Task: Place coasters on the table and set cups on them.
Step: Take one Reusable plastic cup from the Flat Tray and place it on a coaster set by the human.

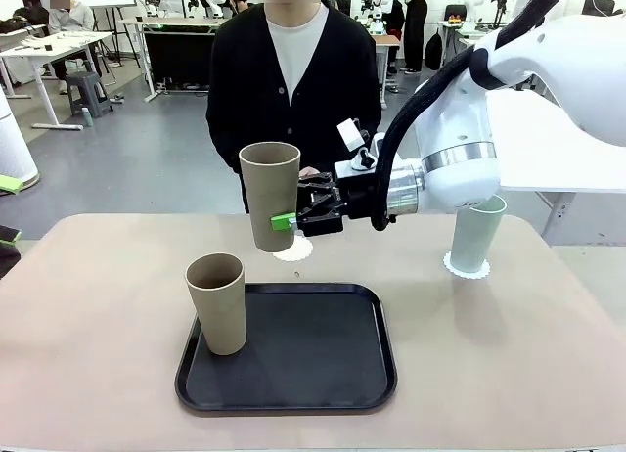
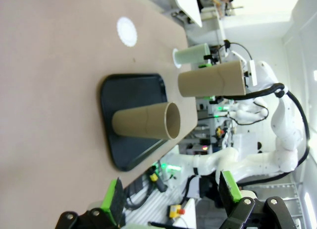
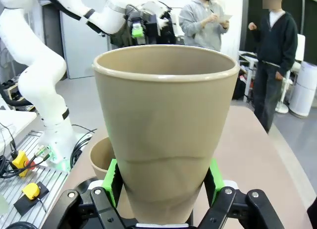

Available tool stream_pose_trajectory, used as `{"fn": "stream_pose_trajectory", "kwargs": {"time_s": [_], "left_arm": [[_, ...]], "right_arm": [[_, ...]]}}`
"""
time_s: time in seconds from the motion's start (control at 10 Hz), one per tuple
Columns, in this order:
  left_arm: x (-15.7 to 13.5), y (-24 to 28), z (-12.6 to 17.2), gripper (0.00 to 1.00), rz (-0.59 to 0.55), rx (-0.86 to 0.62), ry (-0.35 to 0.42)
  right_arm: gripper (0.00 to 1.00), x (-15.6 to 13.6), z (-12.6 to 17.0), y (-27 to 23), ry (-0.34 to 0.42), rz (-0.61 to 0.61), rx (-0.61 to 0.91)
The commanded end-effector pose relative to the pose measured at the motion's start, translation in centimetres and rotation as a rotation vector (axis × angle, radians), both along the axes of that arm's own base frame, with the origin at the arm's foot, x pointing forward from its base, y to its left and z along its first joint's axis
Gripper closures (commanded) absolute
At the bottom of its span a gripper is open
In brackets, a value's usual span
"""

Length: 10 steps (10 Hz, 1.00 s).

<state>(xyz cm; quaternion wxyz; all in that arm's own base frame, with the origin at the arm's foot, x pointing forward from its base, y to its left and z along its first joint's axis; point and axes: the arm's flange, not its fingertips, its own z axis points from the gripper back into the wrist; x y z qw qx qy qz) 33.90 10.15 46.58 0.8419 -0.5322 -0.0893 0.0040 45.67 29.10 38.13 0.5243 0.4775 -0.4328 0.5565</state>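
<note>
Right arm (image 1: 460,168) is reaching in from the right over the far middle of the table (image 1: 98,305), wrist level, fingers pointing left. Right gripper (image 1: 286,222) is clamping its green pads (image 3: 113,182) on the lower part of a tan cup (image 1: 270,193), holding it upright in the air. Left gripper (image 2: 171,194) is holding its fingers (image 2: 230,189) wide apart.

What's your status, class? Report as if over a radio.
Right gripper shut on tan cup, in the air near a bare coaster. Left gripper open, empty. Other tan cup on tray; path looks clear.
</note>
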Motion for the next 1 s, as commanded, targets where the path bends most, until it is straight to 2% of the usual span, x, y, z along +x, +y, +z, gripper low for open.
{"fn": "stream_pose_trajectory", "kwargs": {"time_s": [0.0, 0.2, 0.3, 0.6, 0.8, 0.9], "left_arm": [[-0.1, 0.1, 0.1, 0.0, -0.001, -0.01, -0.01], [-0.1, 0.1, 0.1, 0.0, -0.001, -0.01, -0.01], [-0.1, 0.1, 0.1, 0.0, -0.001, -0.01, -0.01], [-0.1, 0.1, 0.1, 0.0, -0.001, -0.01, -0.01], [-0.1, 0.1, 0.1, 0.0, -0.001, -0.01, -0.01], [-0.1, 0.1, 0.1, 0.0, -0.001, -0.01, -0.01]], "right_arm": [[1.0, -0.2, 0.0, 0.1, -0.018, 0.029, 0.021], [1.0, -0.2, 0.0, 0.1, -0.018, 0.029, 0.021], [0.19, 0.0, 0.0, 0.0, -0.002, 0.005, 0.0], [0.19, 5.9, 3.2, -1.1, -0.026, 0.162, -0.063], [0.19, 9.9, 5.3, -0.2, 0.014, 0.145, -0.013], [0.19, 11.5, 5.4, 0.4, 0.025, 0.182, -0.037]]}}
